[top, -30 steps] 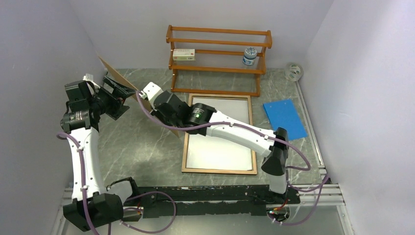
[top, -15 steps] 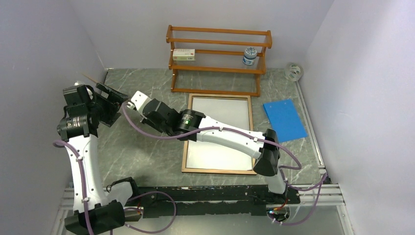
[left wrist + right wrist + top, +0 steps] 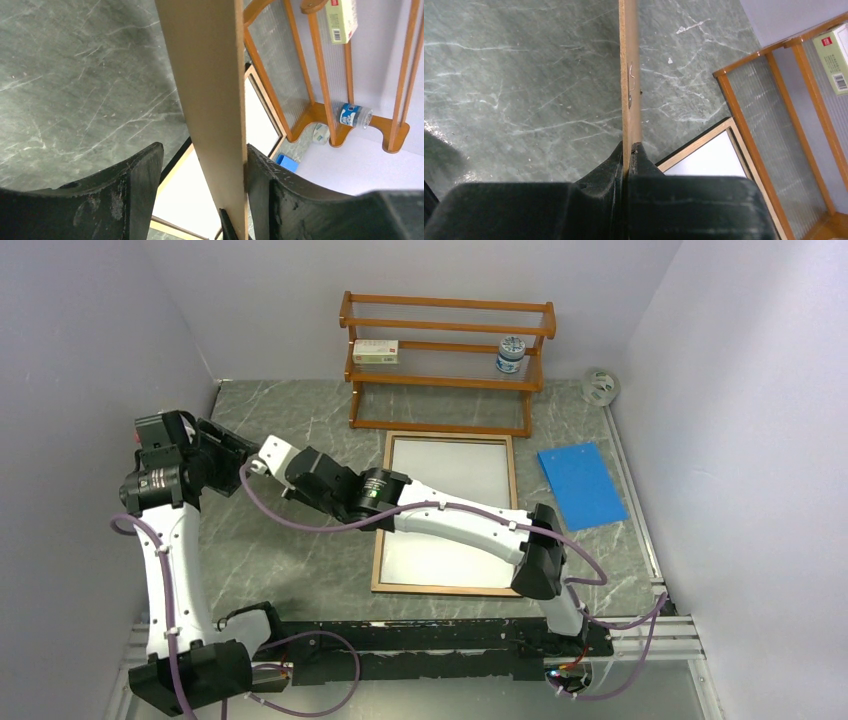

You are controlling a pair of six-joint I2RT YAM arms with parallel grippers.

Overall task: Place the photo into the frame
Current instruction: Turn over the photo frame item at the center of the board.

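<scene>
Over the last second the right gripper (image 3: 629,150) has swung the board (image 3: 205,75) from a raised tilt to edge-on and carried it across to the left gripper (image 3: 200,165). The left jaws have come in from full width and now straddle the board. It touches one finger and a gap shows at the other, so they are partly open and not yet clamped. The right gripper is pinched tight on the board's edge, just beside the left one. I read this as a handover or regrip of the backing, not work on the photo (image 3: 455,465). The photo lies white side up inside the frame (image 3: 450,590), flat on the table (image 3: 300,560) behind the right gripper, partly under its forearm. The photo seems already placed, with the board to go on next. The table is green-grey marble, bare beneath both tools. Beyond the fingers stands a wooden rack (image 3: 445,340), a blue sheet (image 3: 580,483) lies past the frame, and plain pale walls (image 3: 100,320) close in on three sides.
</scene>
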